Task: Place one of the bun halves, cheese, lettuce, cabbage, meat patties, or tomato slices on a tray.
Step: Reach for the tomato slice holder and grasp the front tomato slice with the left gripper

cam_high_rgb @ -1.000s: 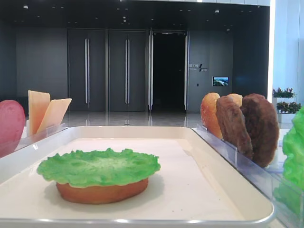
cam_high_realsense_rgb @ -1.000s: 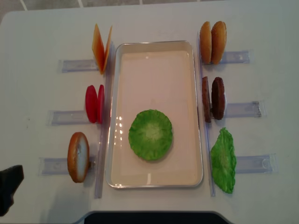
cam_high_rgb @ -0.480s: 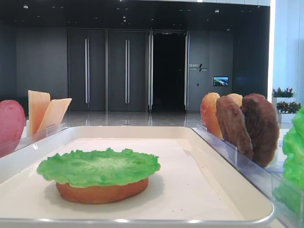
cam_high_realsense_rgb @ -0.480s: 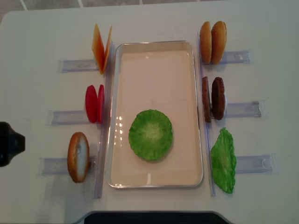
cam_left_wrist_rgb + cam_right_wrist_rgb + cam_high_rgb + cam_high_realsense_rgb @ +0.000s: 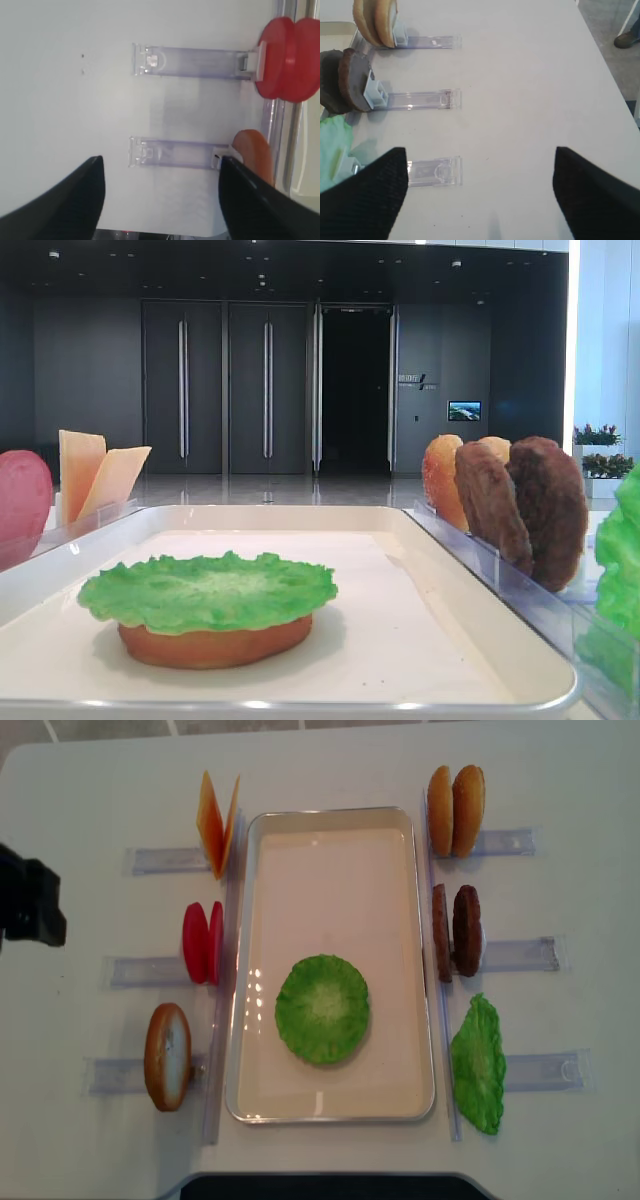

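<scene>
Left end effector (image 5: pixel 160 200) spread wide, empty, at left surface edge near tomato slices (image 5: pixel 202 942). Risk: careless approach tips slices off rack (image 5: pixel 150 970). Right end effector (image 5: pixel 480 195) released.

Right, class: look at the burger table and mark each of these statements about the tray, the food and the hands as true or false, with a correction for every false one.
1. A lettuce leaf lies on a bun half inside the tray. True.
2. The tomato slices lie flat on the tray. False: they stand on edge in a clear rack to the left of the tray.
3. The two meat patties stand to the right of the tray. True.
4. The left hand is shut on a bun half. False: it is open and holds nothing.
5. The cheese lies on top of the lettuce. False: it stands by the tray's far left corner.
</scene>
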Robot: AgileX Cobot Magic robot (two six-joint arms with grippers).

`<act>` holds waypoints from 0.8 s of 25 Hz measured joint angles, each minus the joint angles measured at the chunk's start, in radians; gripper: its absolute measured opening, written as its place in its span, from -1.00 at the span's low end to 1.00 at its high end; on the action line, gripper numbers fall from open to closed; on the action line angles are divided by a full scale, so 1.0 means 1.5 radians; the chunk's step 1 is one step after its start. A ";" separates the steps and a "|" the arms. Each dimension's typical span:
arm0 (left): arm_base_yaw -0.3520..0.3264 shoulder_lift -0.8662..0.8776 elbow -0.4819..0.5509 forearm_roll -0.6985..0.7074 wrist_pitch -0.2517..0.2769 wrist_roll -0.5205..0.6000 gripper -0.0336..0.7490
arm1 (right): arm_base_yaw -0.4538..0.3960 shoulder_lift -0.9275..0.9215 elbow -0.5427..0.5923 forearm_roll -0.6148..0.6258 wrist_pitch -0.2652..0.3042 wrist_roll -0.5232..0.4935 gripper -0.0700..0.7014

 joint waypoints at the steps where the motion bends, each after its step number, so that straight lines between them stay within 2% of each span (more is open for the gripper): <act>1: 0.000 0.020 -0.014 0.001 0.000 -0.003 0.46 | 0.000 0.000 0.000 0.000 0.000 0.000 0.71; 13: 0.000 0.208 -0.132 0.033 0.000 -0.008 0.46 | 0.000 0.000 0.000 0.001 0.000 0.000 0.71; 20: 0.000 0.240 -0.143 0.033 0.000 -0.034 0.46 | 0.000 0.000 0.000 0.001 0.000 0.000 0.71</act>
